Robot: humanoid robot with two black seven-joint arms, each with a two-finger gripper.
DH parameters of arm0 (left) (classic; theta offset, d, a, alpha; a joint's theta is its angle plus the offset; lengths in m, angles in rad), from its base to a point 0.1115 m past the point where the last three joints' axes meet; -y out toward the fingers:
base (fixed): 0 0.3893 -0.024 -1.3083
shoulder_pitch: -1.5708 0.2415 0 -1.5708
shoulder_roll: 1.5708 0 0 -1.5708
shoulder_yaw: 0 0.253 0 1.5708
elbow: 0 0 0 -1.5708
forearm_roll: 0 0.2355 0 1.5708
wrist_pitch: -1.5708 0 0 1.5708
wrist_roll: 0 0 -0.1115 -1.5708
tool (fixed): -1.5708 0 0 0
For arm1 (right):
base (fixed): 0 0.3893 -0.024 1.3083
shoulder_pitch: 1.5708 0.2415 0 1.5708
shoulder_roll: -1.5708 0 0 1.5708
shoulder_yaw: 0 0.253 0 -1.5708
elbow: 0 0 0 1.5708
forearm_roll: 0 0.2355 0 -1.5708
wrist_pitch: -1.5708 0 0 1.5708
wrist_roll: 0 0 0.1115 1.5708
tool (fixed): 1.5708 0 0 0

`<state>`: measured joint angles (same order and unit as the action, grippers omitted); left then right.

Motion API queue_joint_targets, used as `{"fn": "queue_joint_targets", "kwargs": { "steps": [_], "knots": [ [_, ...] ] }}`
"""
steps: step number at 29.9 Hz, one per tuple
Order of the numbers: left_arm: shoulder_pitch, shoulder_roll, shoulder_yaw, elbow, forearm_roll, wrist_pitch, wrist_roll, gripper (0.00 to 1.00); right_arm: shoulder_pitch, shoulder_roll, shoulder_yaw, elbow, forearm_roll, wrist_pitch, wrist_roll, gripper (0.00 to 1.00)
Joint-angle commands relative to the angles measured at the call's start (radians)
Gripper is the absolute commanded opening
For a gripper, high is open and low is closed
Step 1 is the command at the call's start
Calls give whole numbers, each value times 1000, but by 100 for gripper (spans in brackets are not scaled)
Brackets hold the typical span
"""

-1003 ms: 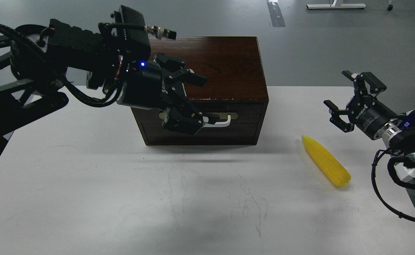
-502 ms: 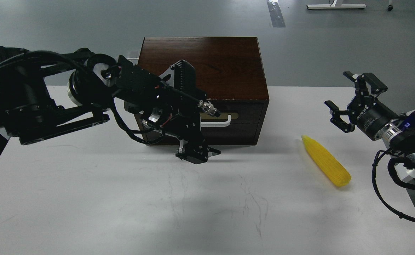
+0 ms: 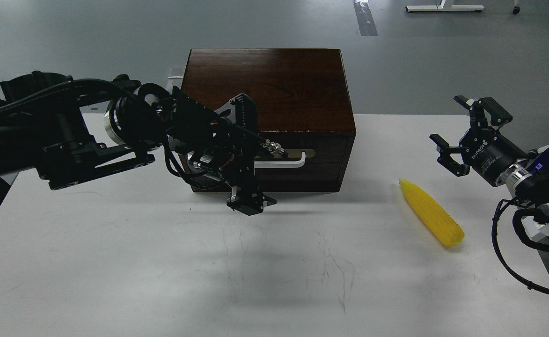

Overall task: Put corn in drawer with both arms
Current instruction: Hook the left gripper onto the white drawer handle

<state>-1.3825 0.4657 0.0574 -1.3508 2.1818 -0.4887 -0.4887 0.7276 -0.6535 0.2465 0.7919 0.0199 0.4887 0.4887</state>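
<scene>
**A:** so where's the bright yellow plastic corn cob (image 3: pixel 431 213) seen?

**B:** It's found lying flat on the white table (image 3: pixel 115 262), at about 4 o'clock from the dark brown wooden box (image 3: pixel 274 89), well apart from it, pointed end toward the box.

**A:** and the dark wooden drawer front with the white bar handle (image 3: pixel 302 161)?

**B:** Looks pushed in. The left black gripper (image 3: pixel 250 205) is hung low just in front of it, pointing down. Its fingers can't be told apart, too dark.

**A:** right one?

**B:** The right black gripper (image 3: pixel 461 135) is held at 1 o'clock of the corn, not touching, fingers clearly spread wide, nothing gripped.
</scene>
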Motion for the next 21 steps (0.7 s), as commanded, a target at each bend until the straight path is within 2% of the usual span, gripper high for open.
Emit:
{"fn": "queue_joint_targets", "kwargs": {
  "steps": [1,21],
  "knots": [
    [0,-10,4,10,0,0,0,98,-2,0,-1,0,0,0,0,100],
    [6,-13,50,58,0,0,0,98,-5,5,-1,-6,0,0,0,100]
  ]
}}
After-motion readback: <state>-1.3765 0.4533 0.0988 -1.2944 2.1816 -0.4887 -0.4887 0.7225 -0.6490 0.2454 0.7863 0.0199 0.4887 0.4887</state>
